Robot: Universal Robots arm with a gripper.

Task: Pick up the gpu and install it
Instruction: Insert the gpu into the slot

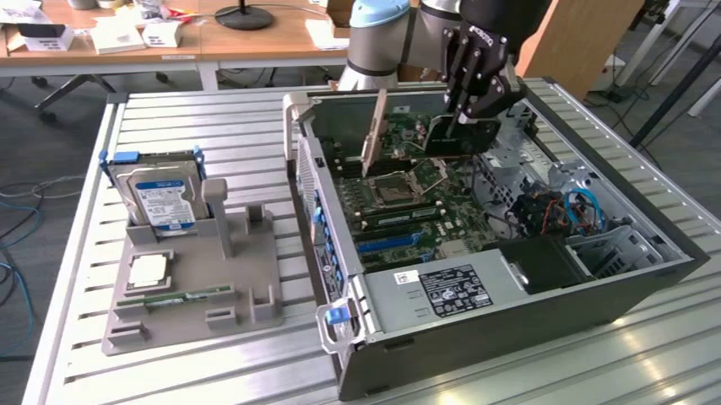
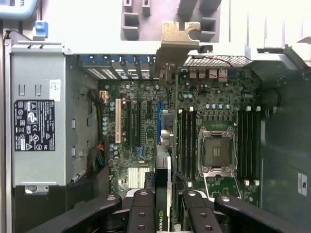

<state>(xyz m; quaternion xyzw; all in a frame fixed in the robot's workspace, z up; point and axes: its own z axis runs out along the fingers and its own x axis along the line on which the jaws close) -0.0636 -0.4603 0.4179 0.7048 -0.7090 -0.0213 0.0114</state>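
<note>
On a slatted metal table (image 1: 169, 118), above the motherboard (image 1: 394, 219) at about one o'clock from the processor socket (image 1: 394, 190), the gpu (image 1: 462, 142) is clamped upright in the gripper (image 1: 471, 118), a light, stiff, fragile card judged best held by its board edges.

The arm (image 1: 383, 34) leans in, wrist tilted steeply downward, and its black claw (image 1: 460, 118) points down with its fingers (image 2: 141, 213) clamped on the gpu (image 1: 462, 139).
</note>
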